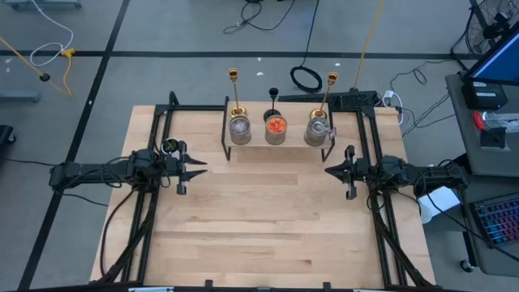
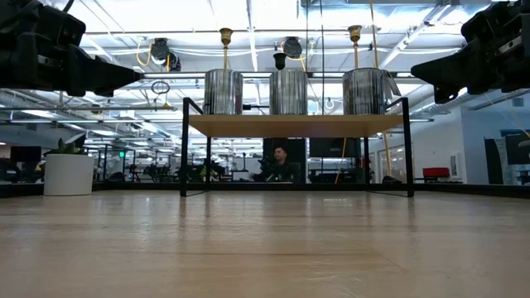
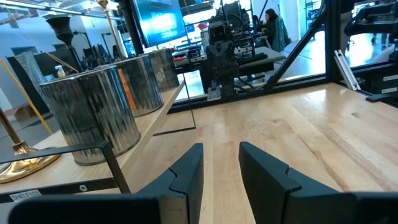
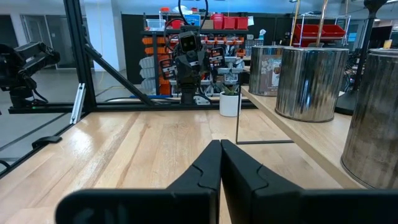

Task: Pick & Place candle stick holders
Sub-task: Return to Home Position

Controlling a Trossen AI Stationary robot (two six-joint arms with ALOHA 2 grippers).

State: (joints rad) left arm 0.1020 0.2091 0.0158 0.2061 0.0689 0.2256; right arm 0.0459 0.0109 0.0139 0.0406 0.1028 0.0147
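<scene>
Pale wooden table [image 1: 268,235], workshop floor and loose cables beyond it; a low black-framed shelf [image 2: 290,125] runs along its far edge. Contents, left to right:

1. left gripper [image 1: 198,167]: over the table's left side, well apart from the shelf and pointing inward. Fingers parted to a moderate gap, with nothing between them.
2. left gold candle stick holder [image 1: 235,93]: upright at the shelf's left end, just behind the left tin [image 1: 240,130], a shiny candle tin.
3. black candle stick holder [image 1: 274,99]: shorter and upright at the shelf's middle, just behind the middle tin [image 1: 276,128], which shows orange wax.
4. right gold candle stick holder [image 1: 328,96]: upright at the shelf's right end, just behind the right tin [image 1: 318,130].
5. right gripper [image 1: 328,170]: over the table's right side, facing the left one across bare wood. Fingers pressed together, holding nothing.

Step in hand, as I judge it: the return to rest. All three holders stand on the shelf, each paired with a tin, and neither arm carries anything, so the placing looks complete.

Next move, by my estimate: no grasp is needed. Each arm should only settle into its parked pose, keeping well away from the shelf frame so that nothing standing on it gets jostled
</scene>
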